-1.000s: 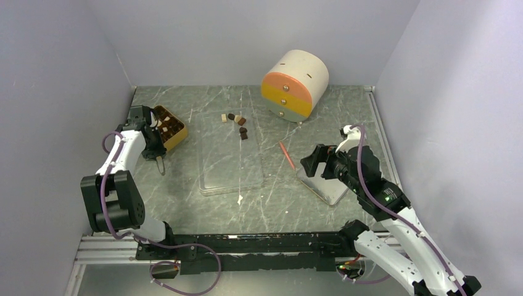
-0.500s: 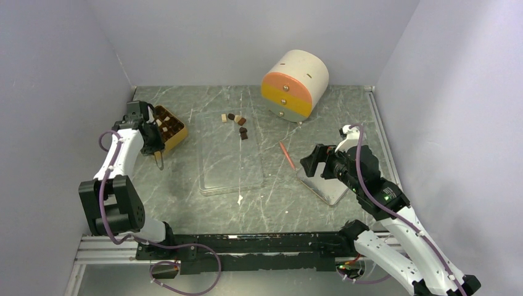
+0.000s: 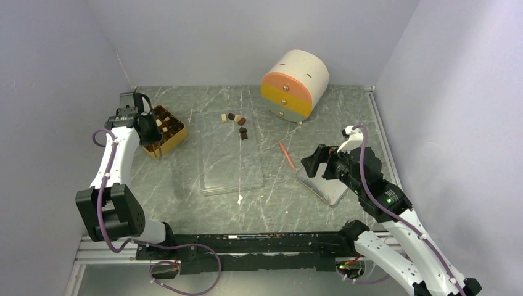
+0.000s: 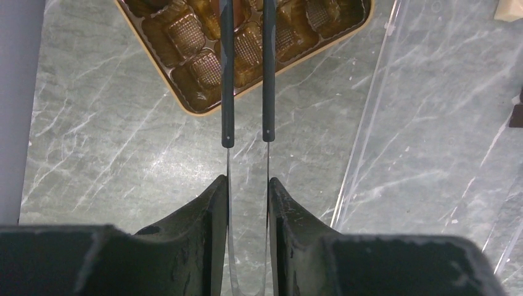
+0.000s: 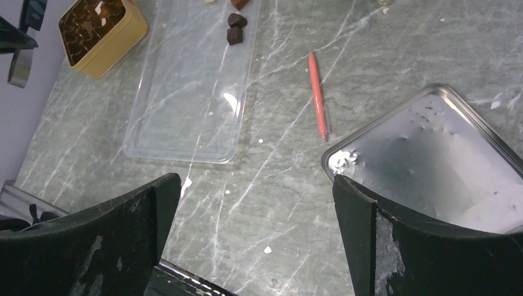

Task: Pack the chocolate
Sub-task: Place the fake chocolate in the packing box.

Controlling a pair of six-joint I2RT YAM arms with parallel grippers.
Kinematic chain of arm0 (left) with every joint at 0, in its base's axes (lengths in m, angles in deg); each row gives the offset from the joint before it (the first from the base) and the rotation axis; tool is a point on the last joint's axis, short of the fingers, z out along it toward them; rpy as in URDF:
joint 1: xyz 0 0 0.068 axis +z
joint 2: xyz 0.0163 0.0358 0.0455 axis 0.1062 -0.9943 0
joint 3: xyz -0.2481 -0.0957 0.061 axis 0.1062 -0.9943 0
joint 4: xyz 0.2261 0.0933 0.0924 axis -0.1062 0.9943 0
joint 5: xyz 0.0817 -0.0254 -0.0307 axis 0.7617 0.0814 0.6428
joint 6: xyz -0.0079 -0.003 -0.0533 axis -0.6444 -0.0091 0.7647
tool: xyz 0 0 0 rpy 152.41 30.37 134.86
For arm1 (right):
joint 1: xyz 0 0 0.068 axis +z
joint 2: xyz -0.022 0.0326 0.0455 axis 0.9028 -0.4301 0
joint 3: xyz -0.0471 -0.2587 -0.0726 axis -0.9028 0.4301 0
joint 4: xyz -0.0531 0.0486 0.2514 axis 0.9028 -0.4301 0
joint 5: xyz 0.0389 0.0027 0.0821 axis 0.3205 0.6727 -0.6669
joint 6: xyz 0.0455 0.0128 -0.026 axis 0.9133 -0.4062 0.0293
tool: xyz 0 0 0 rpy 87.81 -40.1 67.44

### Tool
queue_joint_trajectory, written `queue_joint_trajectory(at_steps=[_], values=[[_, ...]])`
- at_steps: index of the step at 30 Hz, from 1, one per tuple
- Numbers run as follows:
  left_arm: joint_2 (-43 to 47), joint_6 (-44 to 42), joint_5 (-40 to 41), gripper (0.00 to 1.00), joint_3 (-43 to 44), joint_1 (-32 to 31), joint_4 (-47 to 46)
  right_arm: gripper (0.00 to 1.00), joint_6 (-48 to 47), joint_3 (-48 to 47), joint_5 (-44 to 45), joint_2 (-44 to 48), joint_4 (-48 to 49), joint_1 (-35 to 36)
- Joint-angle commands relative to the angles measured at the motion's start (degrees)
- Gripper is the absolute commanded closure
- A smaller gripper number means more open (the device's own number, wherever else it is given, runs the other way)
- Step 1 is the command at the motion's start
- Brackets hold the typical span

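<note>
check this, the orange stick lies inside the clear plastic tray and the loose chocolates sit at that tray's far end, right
Not quite. The orange stick lies on the table between the clear plastic tray and the metal tray, inside neither, as the right wrist view shows. The loose chocolates do sit at the clear tray's far end.

a: what has the left gripper [image 4: 248,185] got?
b: tweezers [image 4: 227,92]. its black fingers [image 4: 210,209] press on the two metal arms, which run straight ahead in dark sleeves with a narrow gap between them.
a: and ahead?
b: a golden-brown tray [image 4: 206,69]. the tweezers pass over its near corner, tips out of frame.
a: to its right?
b: a clear plastic tray [image 4: 432,154] on the marble table [image 4: 111,154]. there's a cream chocolate [image 4: 507,8] far ahead-right and a dark chocolate [image 4: 517,117] at the right edge.
</note>
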Motion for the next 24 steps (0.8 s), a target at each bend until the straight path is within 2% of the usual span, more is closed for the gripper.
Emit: queue_joint_trajectory(at_steps=[1,9,16,24], values=[[-1.1,1.0,0.3,0.73,1.9,0.2,-0.1,0.01,0.5,-0.5,0.3,0.7,1.3,0.4],[-4.5,1.7,-2.3,0.74,-1.7,0.3,-1.7,0.01,-0.2,-1.0,1.2,1.2,0.4,0.3],[-5.3,1.8,0.3,0.73,-6.2,1.3,-2.6,0.01,-0.7,-0.9,1.0,1.0,0.8,0.3],[-3.3,2.5,4.2,0.72,-5.5,1.7,-1.9,0.01,-0.9,-0.7,1.4,1.1,0.6,0.3]])
